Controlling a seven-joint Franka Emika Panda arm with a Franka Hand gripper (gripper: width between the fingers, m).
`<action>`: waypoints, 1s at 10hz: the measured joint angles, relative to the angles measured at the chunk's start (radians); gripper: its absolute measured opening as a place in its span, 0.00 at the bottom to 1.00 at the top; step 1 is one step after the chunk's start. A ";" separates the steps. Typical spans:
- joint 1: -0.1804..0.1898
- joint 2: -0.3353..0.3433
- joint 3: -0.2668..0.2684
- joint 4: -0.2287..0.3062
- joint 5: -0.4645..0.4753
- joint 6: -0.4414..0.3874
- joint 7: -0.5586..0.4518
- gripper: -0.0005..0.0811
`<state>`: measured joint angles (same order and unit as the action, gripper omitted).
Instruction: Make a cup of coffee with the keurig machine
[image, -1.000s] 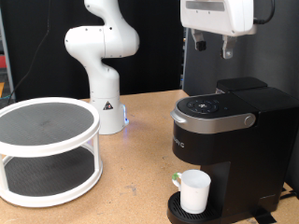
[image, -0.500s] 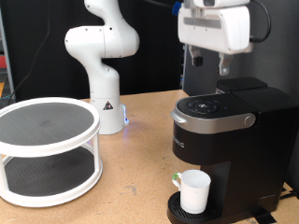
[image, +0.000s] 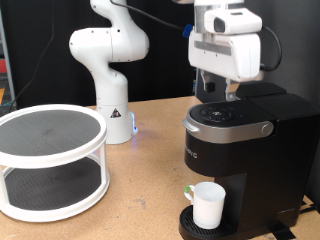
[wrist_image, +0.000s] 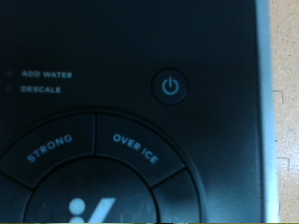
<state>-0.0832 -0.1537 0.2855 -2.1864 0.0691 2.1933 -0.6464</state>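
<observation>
While the white two-finger gripper hangs just above the round button panel of the large boxy black keurig machine, its fingers show below the white hand housing, standing wide apart; nothing shows between them. That machine stands at about four o'clock in the exterior view, its silver-grey curved lid handle at the front edge of the top. At five o'clock, the plain white ceramic cup sits upright on the round black drip base, under the machine's overhanging head. Seen from the wrist, the panel fills the picture: a dark power button with a pale symbol, the words ADD WATER and DESCALE, and segments marked STRONG and OVER ICE. At nine o'clock in the exterior view, a white two-tier round shelf rests on the wooden table.
</observation>
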 joint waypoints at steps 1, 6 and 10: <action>0.000 0.003 0.007 -0.019 -0.016 0.026 0.021 0.86; 0.000 0.026 0.026 -0.092 -0.040 0.193 0.093 0.08; 0.000 0.026 0.026 -0.100 -0.036 0.220 0.096 0.01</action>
<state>-0.0831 -0.1279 0.3116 -2.2862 0.0335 2.4133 -0.5505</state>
